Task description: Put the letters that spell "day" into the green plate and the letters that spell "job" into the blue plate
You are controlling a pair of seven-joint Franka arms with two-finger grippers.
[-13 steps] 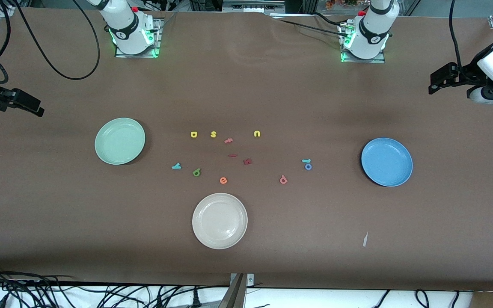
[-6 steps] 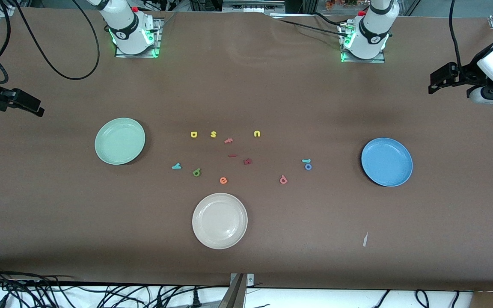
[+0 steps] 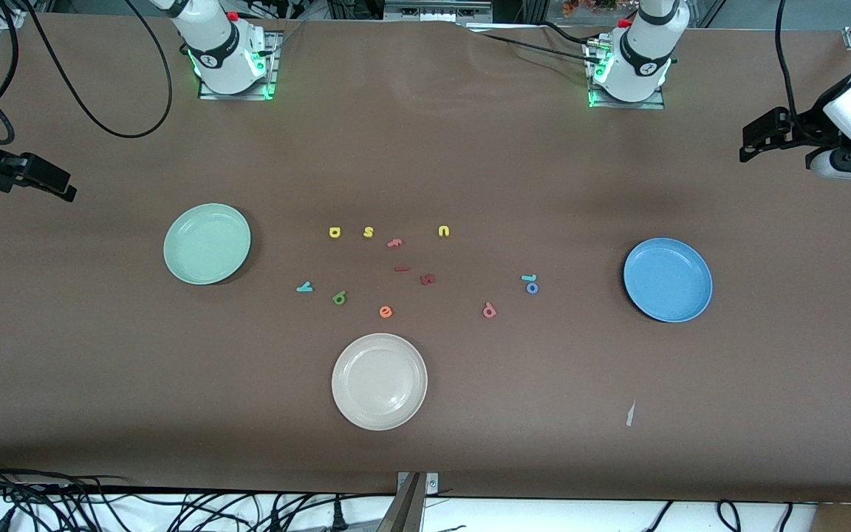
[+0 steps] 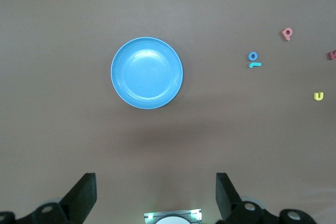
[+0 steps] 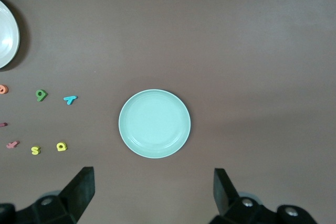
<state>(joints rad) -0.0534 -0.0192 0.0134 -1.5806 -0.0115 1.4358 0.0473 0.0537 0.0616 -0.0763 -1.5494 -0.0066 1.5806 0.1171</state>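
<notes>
The green plate [image 3: 207,244] lies toward the right arm's end, the blue plate [image 3: 667,279] toward the left arm's end; both hold nothing. Between them lie the yellow "a" [image 3: 334,232], cyan "y" [image 3: 304,287] and green "b" [image 3: 339,298]. Closer to the blue plate are the cyan "j" [image 3: 528,278] touching the blue "o" [image 3: 532,288], and the pink "d" [image 3: 489,310]. My right gripper [image 5: 152,179] hangs open high over the table's end by the green plate [image 5: 154,123]. My left gripper [image 4: 156,182] hangs open high by the blue plate [image 4: 147,73].
A cream-white plate [image 3: 379,381] sits nearer the front camera than the letters. Among the letters lie a yellow "s" [image 3: 368,232], a yellow "u" [image 3: 443,231], an orange "e" [image 3: 385,312], a pink "f" [image 3: 394,242] and two dark red letters [image 3: 428,279].
</notes>
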